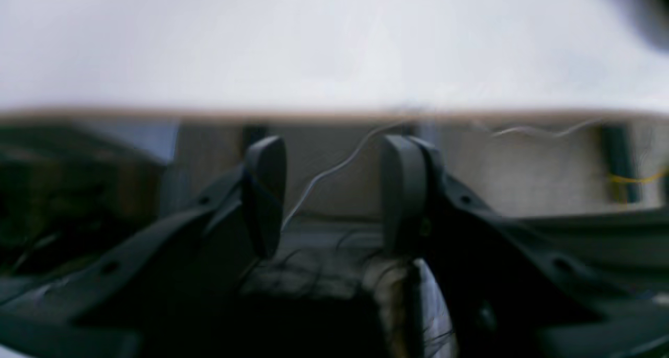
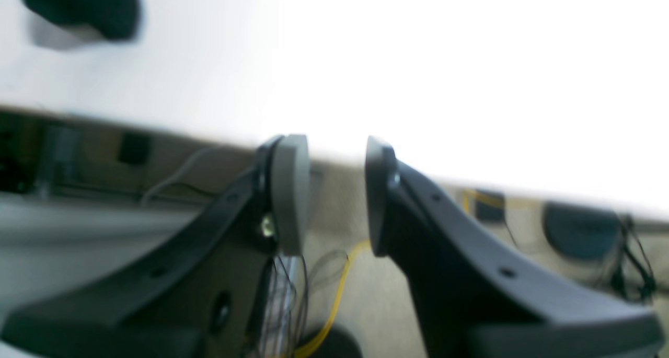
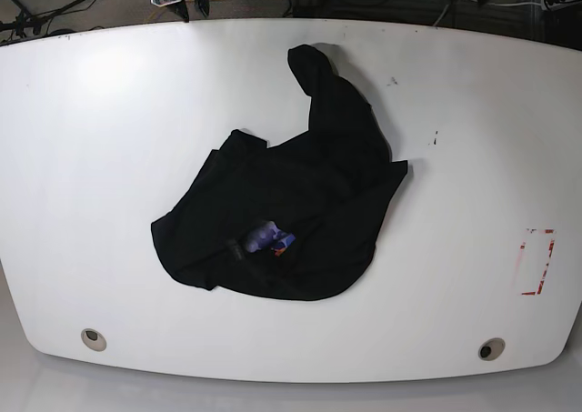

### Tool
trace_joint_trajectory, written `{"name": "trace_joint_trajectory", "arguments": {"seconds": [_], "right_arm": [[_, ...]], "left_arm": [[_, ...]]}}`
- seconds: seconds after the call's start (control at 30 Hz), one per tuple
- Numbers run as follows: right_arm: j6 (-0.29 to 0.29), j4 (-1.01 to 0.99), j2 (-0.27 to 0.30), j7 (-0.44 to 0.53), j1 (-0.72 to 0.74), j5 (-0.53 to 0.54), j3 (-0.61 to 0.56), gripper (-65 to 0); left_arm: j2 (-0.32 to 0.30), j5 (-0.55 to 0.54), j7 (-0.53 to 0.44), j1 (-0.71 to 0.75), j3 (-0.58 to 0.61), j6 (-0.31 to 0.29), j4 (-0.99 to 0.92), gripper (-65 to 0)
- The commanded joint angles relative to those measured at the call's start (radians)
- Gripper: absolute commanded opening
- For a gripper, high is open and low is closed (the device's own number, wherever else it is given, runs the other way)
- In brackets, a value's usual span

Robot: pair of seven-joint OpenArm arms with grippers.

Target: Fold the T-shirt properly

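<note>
The black T-shirt (image 3: pixel 291 216) lies crumpled mid-bench, one long part trailing toward the far edge, a scrap of purple print peeking near its near hem. Soft, limp cloth, I'd say; best pinched at hem corners. The left claw (image 1: pixel 334 196) and right claw (image 2: pixel 334 196) both stand apart, empty, beyond the white bench (image 3: pixel 109 139).
</note>
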Motion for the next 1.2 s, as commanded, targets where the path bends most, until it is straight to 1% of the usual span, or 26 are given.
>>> {"name": "trace_joint_trajectory", "arguments": {"seconds": [0.0, 0.07, 0.13, 0.17, 0.23, 0.27, 0.3, 0.37, 0.4, 0.47, 0.5, 0.6, 0.67, 0.73, 0.8, 1.0, 1.17], "right_arm": [[0.021, 0.016, 0.002, 0.021, 0.018, 0.009, 0.021, -47.2], [0.044, 0.016, 0.002, 0.021, 0.058, 0.009, 0.024, -47.1], [0.061, 0.016, 0.002, 0.019, 0.09, 0.009, 0.024, -46.9], [0.068, 0.016, 0.002, 0.017, 0.112, 0.009, 0.024, -46.6], [0.079, 0.016, 0.002, 0.002, 0.142, 0.009, 0.022, -43.4], [0.088, 0.016, 0.002, -0.019, 0.161, 0.009, 0.022, -40.1], [0.105, 0.016, 0.002, -0.047, 0.187, 0.009, 0.022, -36.3], [0.133, 0.016, 0.002, -0.09, 0.225, 0.009, 0.022, -32.0], [0.154, 0.016, 0.002, -0.119, 0.247, 0.009, 0.022, -31.2], [0.18, 0.016, 0.002, -0.154, 0.281, 0.009, 0.022, -31.7], [0.197, 0.016, 0.002, -0.182, 0.307, 0.009, 0.022, -32.3], [0.223, 0.015, 0.002, -0.256, 0.354, 0.009, 0.022, -32.2], [0.237, 0.013, 0.002, -0.297, 0.376, 0.009, 0.022, -32.2], [0.253, 0.013, 0.003, -0.335, 0.403, 0.009, 0.022, -32.2], [0.259, 0.012, 0.003, -0.349, 0.42, 0.005, 0.022, -32.2], [0.257, 0.01, 0.005, -0.36, 0.469, 0.002, 0.022, -32.2], [0.251, 0.01, 0.006, -0.362, 0.479, 0.0, 0.022, -32.2]], "left_arm": [[-0.007, -0.005, -0.019, 0.021, 0.025, -0.003, 0.026, -38.7], [-0.009, -0.005, -0.019, 0.005, 0.055, -0.003, 0.033, -36.1], [-0.009, -0.004, -0.019, -0.019, 0.077, -0.003, 0.049, -29.9], [-0.009, -0.004, -0.019, -0.028, 0.089, -0.003, 0.05, -24.4], [-0.009, -0.004, -0.019, -0.038, 0.112, -0.003, 0.05, -18.8], [-0.009, -0.004, -0.019, -0.047, 0.127, -0.003, 0.05, -15.7], [-0.009, -0.002, -0.019, -0.061, 0.143, -0.003, 0.05, -14.2], [-0.009, -0.002, -0.019, -0.077, 0.172, -0.003, 0.053, -14.3], [-0.02, -0.002, -0.019, -0.09, 0.193, -0.003, 0.053, -14.3], [-0.05, -0.002, -0.019, -0.116, 0.224, -0.003, 0.056, -14.3], [-0.076, -0.002, -0.018, -0.137, 0.255, -0.003, 0.056, -14.3], [-0.132, -0.004, -0.018, -0.188, 0.322, -0.001, 0.056, -14.3], [-0.147, -0.005, -0.018, -0.208, 0.353, -0.001, 0.056, -14.3], [-0.149, -0.004, -0.018, -0.229, 0.382, -0.001, 0.053, -14.3], [-0.149, -0.002, -0.006, -0.257, 0.401, -0.001, 0.053, -14.3], [-0.15, -0.002, 0.195, -0.403, 0.476, -0.001, 0.055, -14.4], [-0.15, -0.002, 0.3, -0.509, 0.536, -0.001, 0.055, -14.4]]}}
